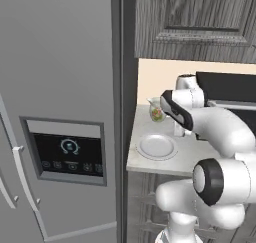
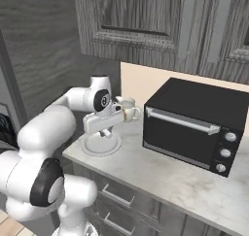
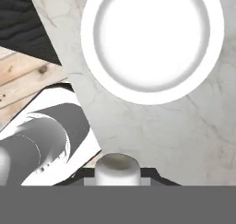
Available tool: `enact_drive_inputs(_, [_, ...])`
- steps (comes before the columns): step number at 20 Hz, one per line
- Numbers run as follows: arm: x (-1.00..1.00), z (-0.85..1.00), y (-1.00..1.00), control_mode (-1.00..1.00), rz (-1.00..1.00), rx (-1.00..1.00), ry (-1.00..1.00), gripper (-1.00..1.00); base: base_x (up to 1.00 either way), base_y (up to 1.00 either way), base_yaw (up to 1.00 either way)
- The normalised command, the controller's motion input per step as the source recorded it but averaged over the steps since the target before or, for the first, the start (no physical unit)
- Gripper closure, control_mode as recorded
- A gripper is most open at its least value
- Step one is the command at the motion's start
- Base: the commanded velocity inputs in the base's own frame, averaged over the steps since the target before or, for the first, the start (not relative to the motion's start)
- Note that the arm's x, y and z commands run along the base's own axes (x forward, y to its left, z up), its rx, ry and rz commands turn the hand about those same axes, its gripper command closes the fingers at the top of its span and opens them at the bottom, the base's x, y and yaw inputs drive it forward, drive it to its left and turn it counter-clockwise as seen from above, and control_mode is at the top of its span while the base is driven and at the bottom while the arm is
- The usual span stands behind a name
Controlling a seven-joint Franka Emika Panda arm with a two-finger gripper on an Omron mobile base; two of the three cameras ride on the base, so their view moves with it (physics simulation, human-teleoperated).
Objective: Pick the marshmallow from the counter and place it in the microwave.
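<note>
Here the marshmallow [image 3: 116, 168] shows in the hand view as a small, stubby white cylinder with a slightly domed top and soft grey shading down its sides, sitting right at the bottom of that view between the dark finger tips, which are mostly cut off by the lower edge. The gripper [image 3: 116, 177] is closed on it, holding it above the pale marbled counter [image 3: 184, 140], beside the round white plate [image 3: 152, 38]. In the left base view the arm's forearm covers the gripper and the marshmallow cannot be made out; the plate [image 1: 157, 147] lies near the counter's [image 1: 150, 164] front left corner, and a small white pitcher with a red and green pattern stands behind it, partly hidden by the arm. In the right base view the gripper [image 2: 104, 133] hangs over the plate [image 2: 100, 145], but the marshmallow is too small to pick out there, and the pitcher [image 2: 128, 108] is half masked by the wrist. A black boxy oven [image 2: 194, 123] with knobs sits to the right on the counter [image 2: 165, 177].
</note>
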Motion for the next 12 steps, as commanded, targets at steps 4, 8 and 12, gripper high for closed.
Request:
enact_drive_inputs(4, [-1.00,0.81,-0.02,-1.00,-0.26,0.07,-0.09,1.00,0.00,0.00,0.00])
enact_drive_inputs(8, [-1.00,0.77,0.00,-1.00,-0.34,0.13,-0.06,1.00,0.00,0.00,0.00])
enact_drive_inputs(12, [-1.00,0.60,0.00,-1.00,-0.35,0.08,0.00,1.00,0.00,0.00,0.00])
